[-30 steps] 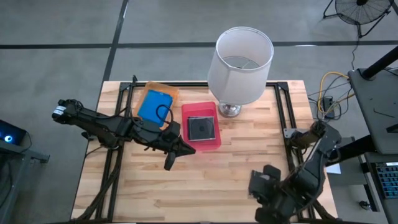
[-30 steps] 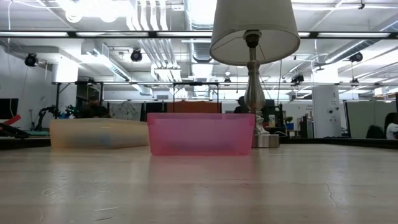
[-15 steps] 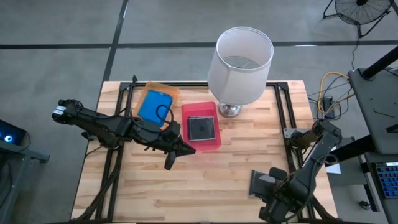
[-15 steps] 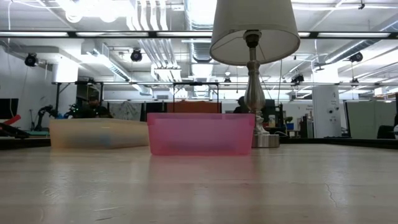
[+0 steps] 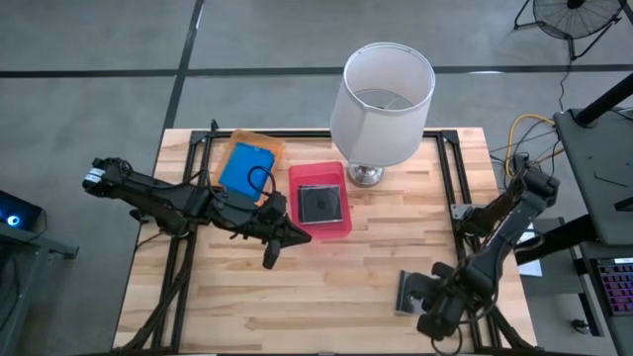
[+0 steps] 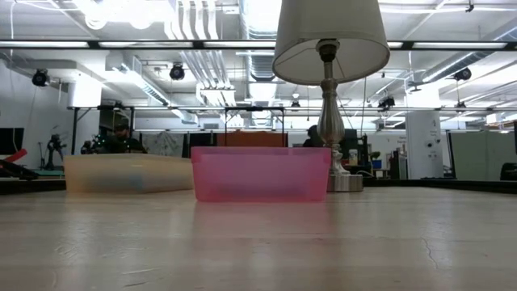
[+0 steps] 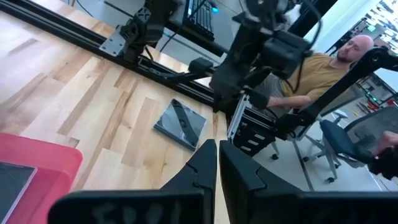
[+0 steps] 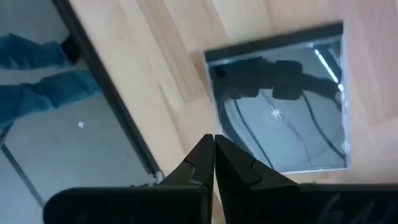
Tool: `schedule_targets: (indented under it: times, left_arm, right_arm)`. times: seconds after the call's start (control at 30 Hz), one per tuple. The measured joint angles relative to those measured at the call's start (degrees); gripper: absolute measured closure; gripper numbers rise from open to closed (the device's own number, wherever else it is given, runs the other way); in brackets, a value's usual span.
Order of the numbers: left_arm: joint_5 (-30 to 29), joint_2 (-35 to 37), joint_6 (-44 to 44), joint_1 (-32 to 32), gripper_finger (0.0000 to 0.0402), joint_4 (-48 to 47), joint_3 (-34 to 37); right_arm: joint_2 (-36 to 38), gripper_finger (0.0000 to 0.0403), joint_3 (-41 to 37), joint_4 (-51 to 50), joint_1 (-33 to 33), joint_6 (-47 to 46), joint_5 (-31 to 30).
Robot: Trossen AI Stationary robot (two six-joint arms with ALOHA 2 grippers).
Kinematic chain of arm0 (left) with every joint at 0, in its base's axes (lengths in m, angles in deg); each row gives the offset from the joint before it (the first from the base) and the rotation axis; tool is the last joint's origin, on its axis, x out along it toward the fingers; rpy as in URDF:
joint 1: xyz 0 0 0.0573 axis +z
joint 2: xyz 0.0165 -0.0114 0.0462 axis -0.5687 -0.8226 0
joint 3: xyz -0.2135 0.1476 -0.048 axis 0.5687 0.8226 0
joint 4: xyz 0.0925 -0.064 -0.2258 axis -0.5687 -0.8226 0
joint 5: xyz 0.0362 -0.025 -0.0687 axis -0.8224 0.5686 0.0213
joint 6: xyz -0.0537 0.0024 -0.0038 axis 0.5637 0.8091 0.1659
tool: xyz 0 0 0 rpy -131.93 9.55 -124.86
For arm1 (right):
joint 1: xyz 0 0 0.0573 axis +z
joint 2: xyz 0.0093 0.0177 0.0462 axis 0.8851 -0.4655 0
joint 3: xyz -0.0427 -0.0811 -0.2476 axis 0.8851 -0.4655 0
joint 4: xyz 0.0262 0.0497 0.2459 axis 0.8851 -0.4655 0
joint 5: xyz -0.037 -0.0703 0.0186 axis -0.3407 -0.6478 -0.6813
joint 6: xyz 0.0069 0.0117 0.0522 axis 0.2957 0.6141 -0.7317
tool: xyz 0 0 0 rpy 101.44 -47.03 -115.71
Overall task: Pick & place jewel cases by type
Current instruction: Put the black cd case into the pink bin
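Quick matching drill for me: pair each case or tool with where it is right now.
1. blue case
2. grey case by the right tool
3. left tool
4. case under the lamp's side

a. in the pink tray
b. bare table, near front right edge
c. in the orange tray
d. shut, over the table in front of the trays

Pairs: 1-c, 2-b, 3-d, 4-a

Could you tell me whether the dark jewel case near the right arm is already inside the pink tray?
No, that dark jewel case lies flat on the bare wooden table by the right gripper, well apart from the pink tray.
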Motion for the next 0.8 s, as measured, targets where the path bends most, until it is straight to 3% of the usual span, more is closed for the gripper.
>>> schedule_targets:
  times: [0.3, 0.8]
  left_arm:
    - [-1.0, 0.0, 0.1, 0.0, 0.0402, -0.4, 0.0]
    - [-1.0, 0.0, 0.0, 0.0, 0.0402, -0.7, 0.0]
  right_arm:
    - [1.5, 0.0395, -12.2, 7.6, 0.3, -5.0, 5.0]
    - [1.5, 0.0395, -22.9, 18.9, 0.2, -11.8, 6.5]
